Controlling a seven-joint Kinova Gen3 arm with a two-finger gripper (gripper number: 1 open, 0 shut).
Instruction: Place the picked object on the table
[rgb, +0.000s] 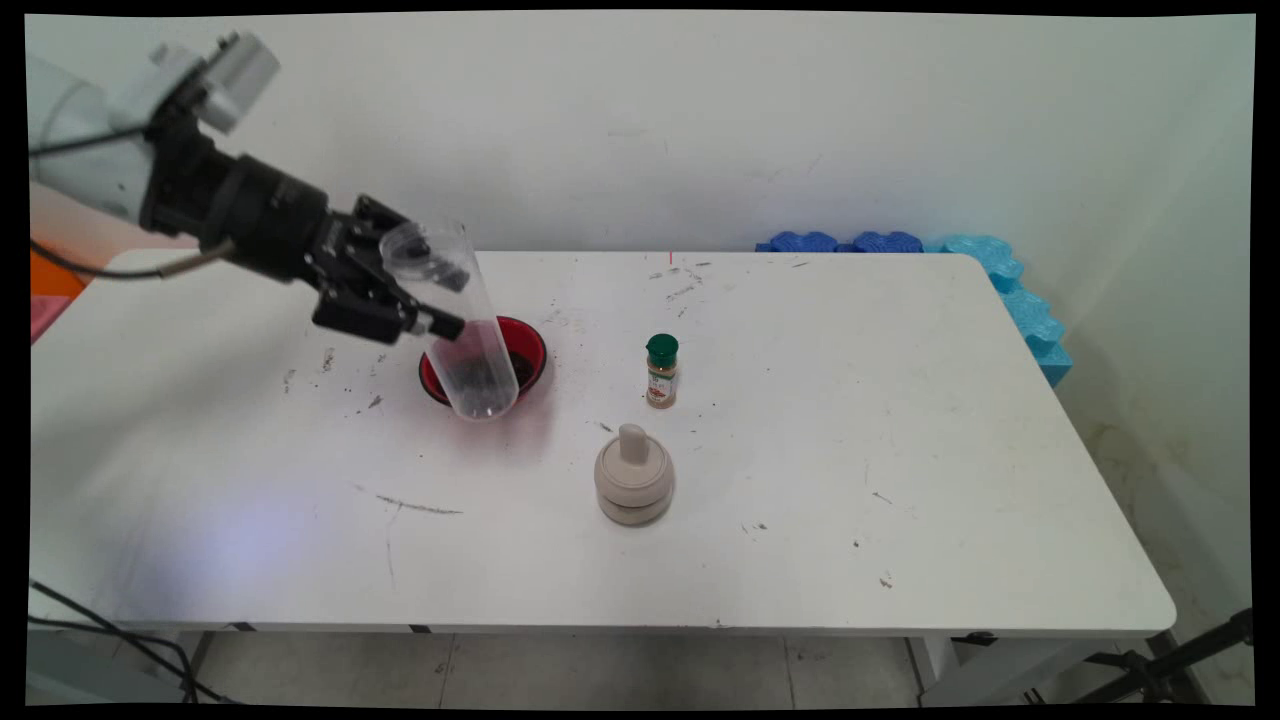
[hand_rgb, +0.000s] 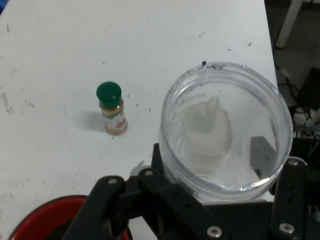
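Note:
My gripper (rgb: 450, 300) is shut on a clear plastic cup (rgb: 465, 345), holding it tilted steeply above the table. The cup's lower end hangs over a red bowl (rgb: 530, 345) with dark contents; dark bits show through the cup's lower part. In the hand view the cup (hand_rgb: 225, 115) fills the space between the fingers of the gripper (hand_rgb: 225, 172), its round end facing the camera, and the red bowl's rim (hand_rgb: 45, 210) shows at the bottom left.
A small spice bottle with a green cap (rgb: 661, 372) (hand_rgb: 111, 110) stands right of the bowl. A beige lidded pot with a knob (rgb: 633, 478) sits nearer the front. Blue foam pieces (rgb: 1000, 270) lie along the table's far right edge.

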